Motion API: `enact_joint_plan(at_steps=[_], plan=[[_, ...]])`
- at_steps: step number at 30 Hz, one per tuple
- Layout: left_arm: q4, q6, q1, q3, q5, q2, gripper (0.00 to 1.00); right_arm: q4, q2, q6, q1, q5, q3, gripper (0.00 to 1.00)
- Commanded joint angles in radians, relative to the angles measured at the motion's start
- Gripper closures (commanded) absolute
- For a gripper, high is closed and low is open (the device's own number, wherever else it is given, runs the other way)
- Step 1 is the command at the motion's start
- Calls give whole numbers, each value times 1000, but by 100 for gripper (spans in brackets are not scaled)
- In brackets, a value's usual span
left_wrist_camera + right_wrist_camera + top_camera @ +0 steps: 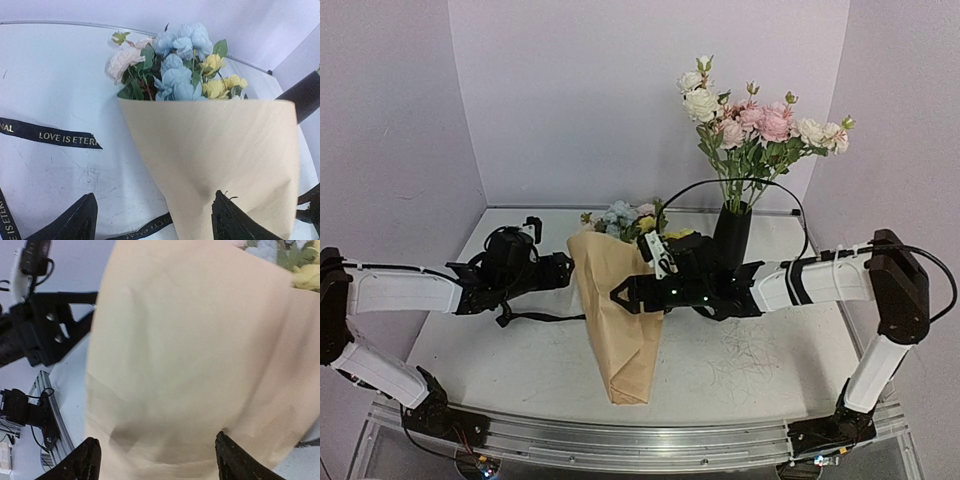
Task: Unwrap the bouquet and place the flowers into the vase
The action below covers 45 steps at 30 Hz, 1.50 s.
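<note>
Bouquet [618, 310]: kraft cone lying on table [740, 370], blooms toward vase [732, 235], ribbon [60, 136] loose; left hand [155, 195] and right hand [156, 437] spread apart at its flanks, seemingly gripping nothing; advised: pinch only the outer paper edge, peel outward.

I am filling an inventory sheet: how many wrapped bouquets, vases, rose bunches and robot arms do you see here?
Wrapped bouquet: 1
Black vase: 1
Rose bunch, standing in that vase: 1
Robot arms: 2, the left arm and the right arm
Total: 5
</note>
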Motion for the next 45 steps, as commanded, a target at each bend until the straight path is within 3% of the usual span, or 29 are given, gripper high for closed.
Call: enact_joint_plan(at_steps=[1, 8, 10, 14, 17, 24, 27, 30, 33, 35, 39, 43, 45], plan=[[15, 30, -3, -6, -27, -80, 19, -69, -97, 48, -38, 137, -62, 17], [11, 61, -3, 43, 59, -158, 17, -79, -94, 97, -87, 105, -129, 19], [-9, 51, -3, 50, 2, -209, 17, -77, -78, 93, -87, 75, -120, 21], [-101, -6, -2, 68, -276, -331, 16, -92, -20, 16, -44, 17, -30, 29], [-129, -6, 0, 71, -409, -412, 14, -121, 39, -27, 21, 4, 77, 30], [-205, 87, 0, 131, -478, -454, 14, -121, 193, -122, 185, -123, 346, 30], [-218, 116, 1, 147, -412, -432, 14, -121, 226, -131, 208, -126, 386, 30], [-247, 127, 1, 167, -292, -375, 14, -141, 211, -115, 208, -2, 356, 29], [-355, 1, 9, 213, -280, -287, 12, -233, 195, -112, 208, 163, 344, 26], [-383, -81, 43, 213, -190, -248, 12, -295, 182, -88, 208, 268, 329, 26], [-263, -184, 158, 112, 140, -196, 10, -312, 115, -27, 207, 383, 225, 24], [-179, -181, 189, 71, 272, -124, 1, -304, 66, 20, 208, 449, 139, 23], [-146, -173, 197, 70, 343, -77, 0, -304, 55, 40, 207, 475, 113, 23]])
